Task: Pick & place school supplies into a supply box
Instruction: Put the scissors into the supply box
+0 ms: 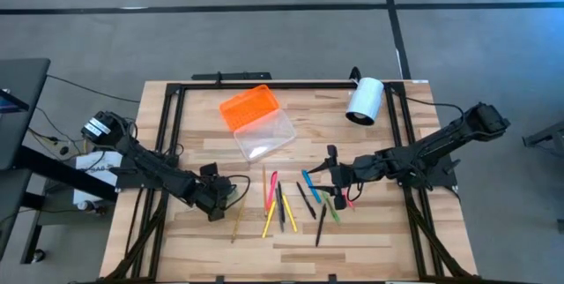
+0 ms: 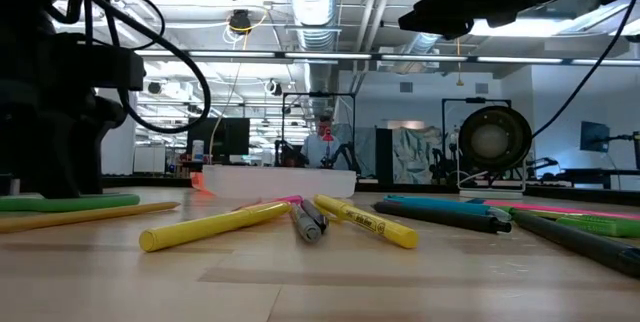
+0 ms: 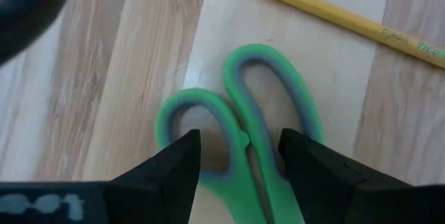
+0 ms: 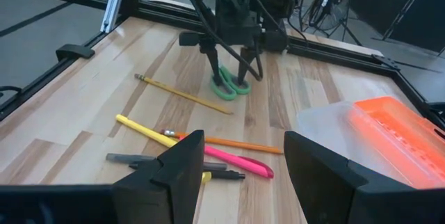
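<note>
The green-handled scissors (image 3: 240, 113) lie flat on the wooden table, their two handle loops facing my left gripper (image 3: 240, 147). That gripper is open and points steeply down, one finger over the opening of each loop; the right wrist view shows it (image 4: 231, 67) low over the scissors (image 4: 226, 88). From above, the gripper (image 1: 216, 203) hides the scissors. A yellow pencil (image 3: 341, 19) lies beside them. My right gripper (image 1: 333, 175) hangs open above the scattered pens (image 1: 291, 203), with nothing between its fingers. The supply box (image 1: 264, 136) stands open, its orange lid (image 1: 249, 108) lying beside the clear base. My left gripper comes at the scissors from above, slanting down. Its fingers (image 3: 184, 161) are over the openings of the two handle loops (image 3: 243, 130), which lie flat on the table. Whether the fingers touch the loops I cannot tell.
A white cylinder (image 1: 364, 100) lies at the far right of the table. A black frame rail (image 1: 291, 84) runs around the tabletop. Pens and highlighters (image 2: 215, 227) lie loose across the middle near the front edge. Bare wood shows between the box and the pens.
</note>
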Controlling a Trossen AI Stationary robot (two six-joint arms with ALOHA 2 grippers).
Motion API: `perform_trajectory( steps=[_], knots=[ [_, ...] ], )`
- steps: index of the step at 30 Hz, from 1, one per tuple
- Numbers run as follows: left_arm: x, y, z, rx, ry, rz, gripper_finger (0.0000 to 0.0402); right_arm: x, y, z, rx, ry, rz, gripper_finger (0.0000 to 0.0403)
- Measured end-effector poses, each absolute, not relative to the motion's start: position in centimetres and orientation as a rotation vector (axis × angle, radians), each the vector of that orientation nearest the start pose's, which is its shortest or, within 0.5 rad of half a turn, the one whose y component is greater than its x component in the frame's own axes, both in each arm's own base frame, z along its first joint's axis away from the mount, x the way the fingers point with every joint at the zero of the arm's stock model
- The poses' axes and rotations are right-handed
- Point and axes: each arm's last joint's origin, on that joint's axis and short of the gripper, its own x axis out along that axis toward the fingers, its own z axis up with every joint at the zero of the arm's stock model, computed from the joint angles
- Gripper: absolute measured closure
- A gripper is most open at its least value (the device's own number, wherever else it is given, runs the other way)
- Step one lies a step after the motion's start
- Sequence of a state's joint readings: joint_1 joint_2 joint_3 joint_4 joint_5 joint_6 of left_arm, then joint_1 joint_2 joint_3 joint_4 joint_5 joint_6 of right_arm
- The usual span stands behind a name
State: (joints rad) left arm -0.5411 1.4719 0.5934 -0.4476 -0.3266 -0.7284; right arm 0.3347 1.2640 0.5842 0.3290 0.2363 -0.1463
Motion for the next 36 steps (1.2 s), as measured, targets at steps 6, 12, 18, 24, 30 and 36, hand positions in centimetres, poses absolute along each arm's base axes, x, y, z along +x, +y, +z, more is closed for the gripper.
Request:
perform_trajectory(
  steps=[6, 12, 18, 24, 30, 36],
  knots=[
    [19.49, -10.39, 12.34, -0.121, 1.198, 0.229, 0.0275, 24.65, 7.84, 21.49, -0.244, 0.329, 0.121, 0.0210],
    [19.68, -10.01, 12.31, -0.130, 1.226, 0.202, 0.0330, 24.63, 7.84, 21.42, -0.242, 0.336, 0.121, 0.0210],
    [19.77, -9.76, 12.29, -0.105, 1.241, 0.172, 0.0322, 24.60, 7.83, 21.36, -0.240, 0.344, 0.121, 0.0210],
    [19.76, -9.73, 12.26, -0.088, 1.239, 0.174, 0.0318, 24.60, 7.83, 21.36, -0.240, 0.344, 0.121, 0.0210],
    [19.76, -9.70, 12.25, -0.081, 1.236, 0.179, 0.0331, 24.60, 7.83, 21.36, -0.240, 0.344, 0.121, 0.0210],
    [19.87, -9.74, 12.29, -0.087, 1.219, 0.176, 0.0319, 24.60, 7.83, 21.36, -0.240, 0.344, 0.121, 0.0210]
  ],
)
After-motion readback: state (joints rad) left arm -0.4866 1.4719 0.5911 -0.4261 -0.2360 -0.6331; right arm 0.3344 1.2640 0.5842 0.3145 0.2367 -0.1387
